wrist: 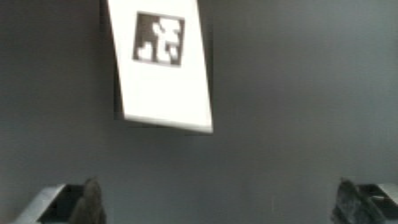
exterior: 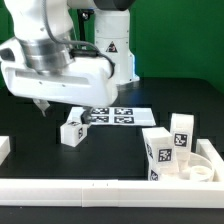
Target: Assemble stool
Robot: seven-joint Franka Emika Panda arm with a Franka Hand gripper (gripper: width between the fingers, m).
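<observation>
The loose stool leg (exterior: 73, 128) lies on the dark desk (exterior: 180, 100) beside the marker board (exterior: 112, 115). It is judged light, rigid and smooth, best gripped across its flat sides (wrist: 164, 62). The claw (exterior: 47, 108) hangs spread above it, empty. The seat (exterior: 198, 172) and two more legs (exterior: 168, 142) sit together on the right.

Seat (exterior: 200, 172) partly hidden behind legs in ext view; marker board (exterior: 112, 115) partly hidden behind arm; wrist view blurred.

Matt white plastic legs (exterior: 165, 143), smooth white seat (exterior: 205, 168), matt black table (exterior: 110, 150)
</observation>
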